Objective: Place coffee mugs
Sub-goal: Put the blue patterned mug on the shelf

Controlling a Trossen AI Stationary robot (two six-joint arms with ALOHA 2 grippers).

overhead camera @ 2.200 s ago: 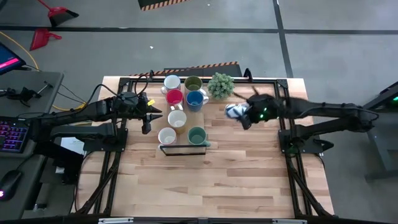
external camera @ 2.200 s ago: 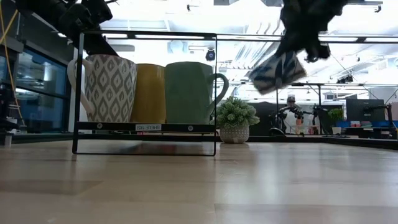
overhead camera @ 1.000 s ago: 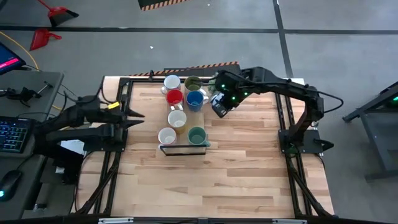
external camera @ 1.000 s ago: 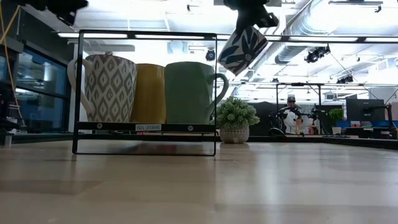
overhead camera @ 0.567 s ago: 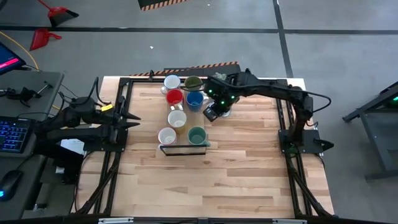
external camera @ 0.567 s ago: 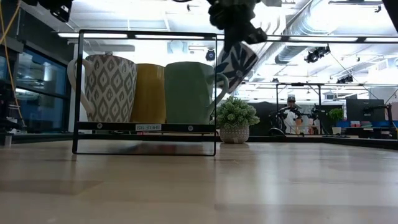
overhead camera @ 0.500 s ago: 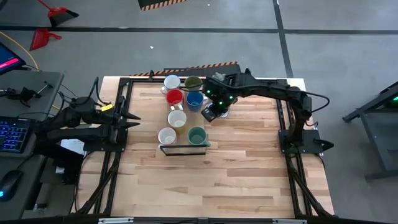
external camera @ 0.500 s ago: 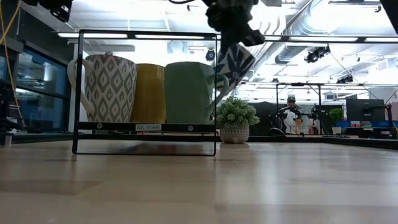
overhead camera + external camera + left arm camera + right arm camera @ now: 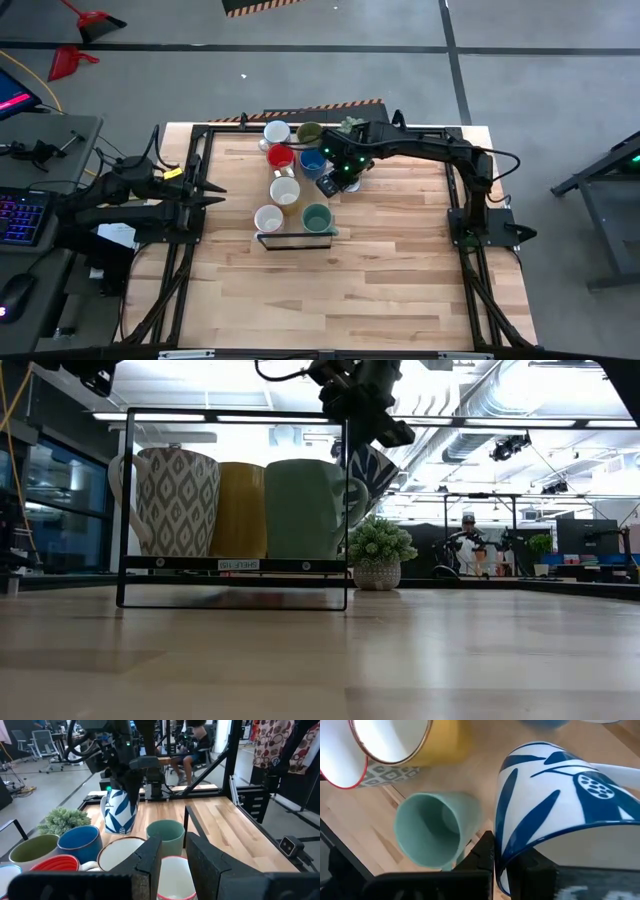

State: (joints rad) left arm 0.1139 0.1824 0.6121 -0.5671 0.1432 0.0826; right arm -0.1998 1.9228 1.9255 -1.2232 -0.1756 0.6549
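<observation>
The right gripper (image 9: 331, 180) reaches across the wooden table (image 9: 380, 280) from the right side and hangs above it just beside the cluster of mugs; its fingers are clamped on the rim of a white mug with blue leaf print (image 9: 119, 812), one finger inside and one outside, so the mug hangs off the table, slightly tilted; in the low view this mug (image 9: 368, 466) shows just behind the teal mug (image 9: 305, 508) at the right edge of the black wire rack (image 9: 235, 600).

Inside the rack stand the teal mug, a yellow mug with a white interior (image 9: 285, 192) and a white mug with a grey diamond pattern (image 9: 176, 500); further back on the rack sit a blue mug (image 9: 311, 159), a red mug (image 9: 280, 156), an olive green mug (image 9: 308, 132) and a white mug (image 9: 276, 131), close together; the small potted plant (image 9: 378, 551) stands beside them.

The left gripper (image 9: 205, 188) waits over the table's left edge, well apart from the mugs, fingers parted and holding nothing.
</observation>
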